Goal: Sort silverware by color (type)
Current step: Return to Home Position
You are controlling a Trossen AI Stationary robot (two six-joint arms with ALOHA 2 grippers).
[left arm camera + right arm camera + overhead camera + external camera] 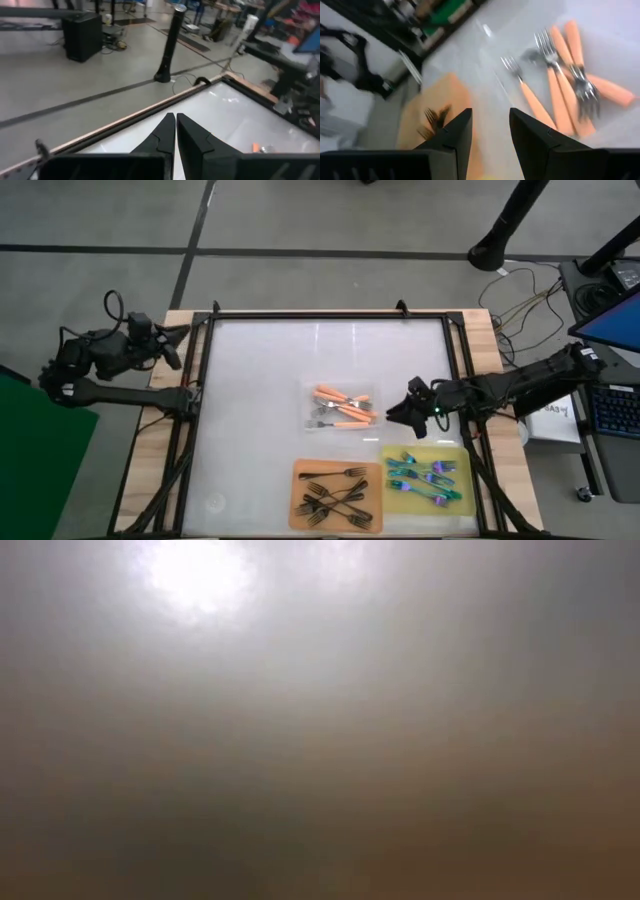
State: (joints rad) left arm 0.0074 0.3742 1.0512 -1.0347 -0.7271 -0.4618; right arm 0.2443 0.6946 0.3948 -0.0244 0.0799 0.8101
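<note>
Since every fork in sight already lies with its own kind, the sorting looks finished, and the step in hand is, by my reading, the retreat to rest. The orange-handled forks fill a clear tray in the middle of the worktop. The black forks crowd the orange mat at the near edge. The iridescent forks lie on the yellow mat just right of it. The right hand hovers just right of the clear tray and just beyond the yellow mat, fingers spread with nothing between them. The left hand waits off the worktop's far-left corner, fingers pressed together and empty. No loose fork shows on the bare worktop. The next move calls for the right arm to lift and pull back rightward, clearing the tray's rim and the yellow mat without snagging a fork.
</note>
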